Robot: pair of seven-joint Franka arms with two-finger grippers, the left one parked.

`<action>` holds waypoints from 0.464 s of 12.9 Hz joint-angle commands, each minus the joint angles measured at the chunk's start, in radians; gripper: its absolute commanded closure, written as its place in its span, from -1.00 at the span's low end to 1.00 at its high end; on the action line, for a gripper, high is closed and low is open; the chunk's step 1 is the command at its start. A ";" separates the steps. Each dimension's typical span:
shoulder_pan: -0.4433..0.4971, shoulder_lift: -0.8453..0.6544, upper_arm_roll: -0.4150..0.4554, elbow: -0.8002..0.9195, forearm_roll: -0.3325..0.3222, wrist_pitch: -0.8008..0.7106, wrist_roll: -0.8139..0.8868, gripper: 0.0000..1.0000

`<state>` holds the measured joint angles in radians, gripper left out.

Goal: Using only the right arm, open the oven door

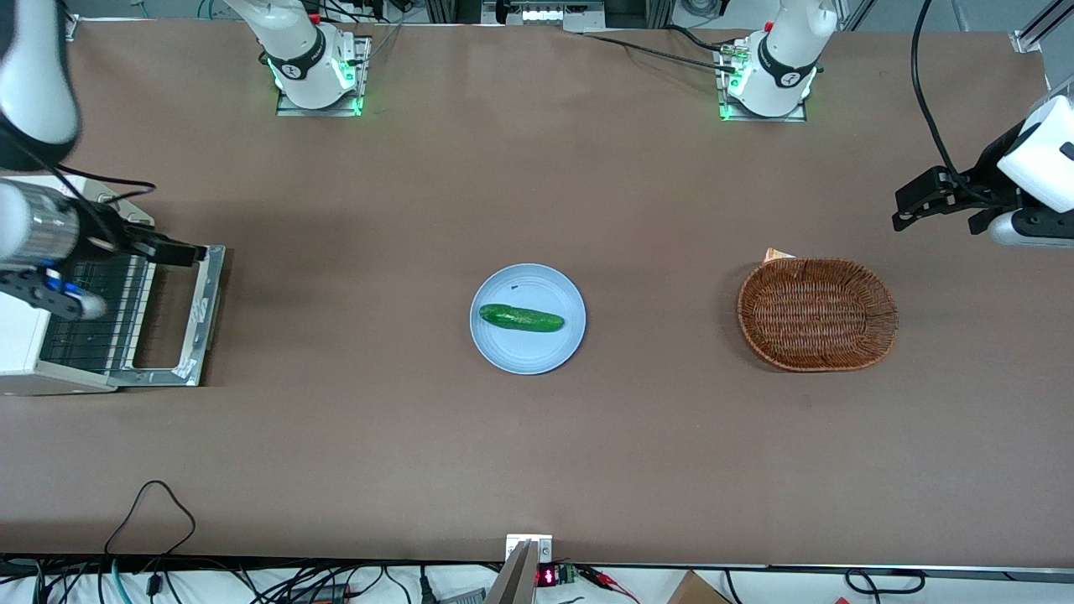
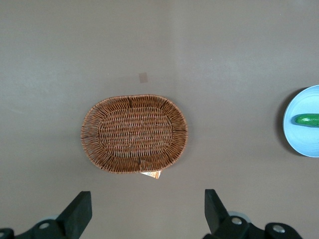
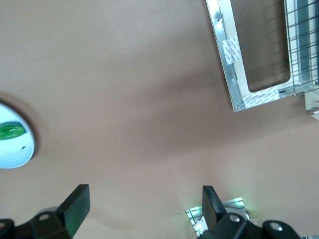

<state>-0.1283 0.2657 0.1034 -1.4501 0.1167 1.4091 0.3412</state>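
I see the oven door [image 1: 180, 310] folded right down, lying flat on the worktop [image 1: 537, 436] in front of the oven [image 1: 50, 335]. Its silver frame surrounds the glass window, and the bar handle runs along the edge farthest from the oven body. The oven sits at the working arm's end of the worktop, its wire rack [image 1: 92, 315] exposed in the open mouth. In the right wrist view the door [image 3: 249, 55] shows strips of tape on its frame, with the rack [image 3: 304, 45] just beside it.

The right arm [image 1: 33, 92] reaches over the oven, and its claw [image 1: 168, 250] hangs above the door's corner farther from the front camera. In the wrist view the claw [image 3: 142, 204] has its fingers [image 3: 75, 204] spread wide apart with nothing between them, only bare worktop below.

Near the middle of the worktop a light blue plate [image 1: 528, 352] carries a green cucumber [image 1: 521, 318]. Toward the parked arm's end lies an oval wicker basket [image 1: 817, 315], well apart from the plate, with a small tan scrap [image 1: 778, 253] poking out at its rim.
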 commanded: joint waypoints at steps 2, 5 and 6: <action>0.036 -0.068 0.007 0.016 -0.008 0.008 -0.042 -1.00; 0.120 -0.161 -0.083 -0.108 -0.023 0.114 -0.314 -1.00; 0.153 -0.201 -0.117 -0.169 -0.023 0.176 -0.352 -1.00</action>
<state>-0.0343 0.1590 0.0579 -1.4813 0.1046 1.4879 0.0996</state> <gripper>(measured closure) 0.000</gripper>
